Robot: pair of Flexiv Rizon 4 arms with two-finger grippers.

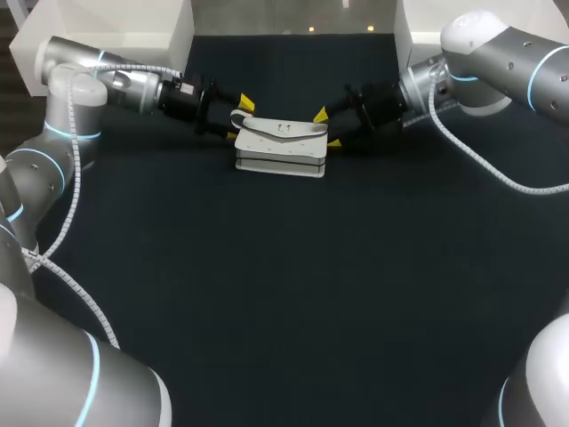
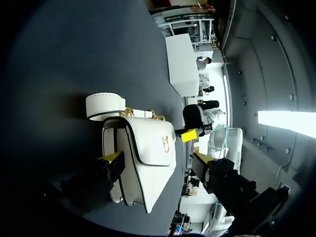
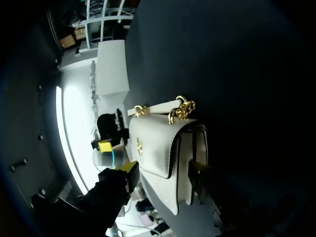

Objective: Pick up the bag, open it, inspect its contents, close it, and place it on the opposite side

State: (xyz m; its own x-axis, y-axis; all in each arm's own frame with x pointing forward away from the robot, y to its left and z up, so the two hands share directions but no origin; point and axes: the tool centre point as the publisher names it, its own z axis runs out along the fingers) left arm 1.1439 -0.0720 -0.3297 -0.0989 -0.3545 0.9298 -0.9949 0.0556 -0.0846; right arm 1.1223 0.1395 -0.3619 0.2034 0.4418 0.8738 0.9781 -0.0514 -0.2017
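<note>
A white handbag with a flap and a small gold clasp lies on the dark table, at the far middle. Its white strap and gold chain rest behind it. My left gripper straddles the bag's left end. In the left wrist view the gripper stands wide open, one yellow tip against the bag's side and the other clear of the flap. My right gripper straddles the right end. It is open too, with the bag between its fingers in the right wrist view.
White blocks stand at the back left and back right corners. The dark tabletop stretches wide in front of the bag. White cables hang beside both arms.
</note>
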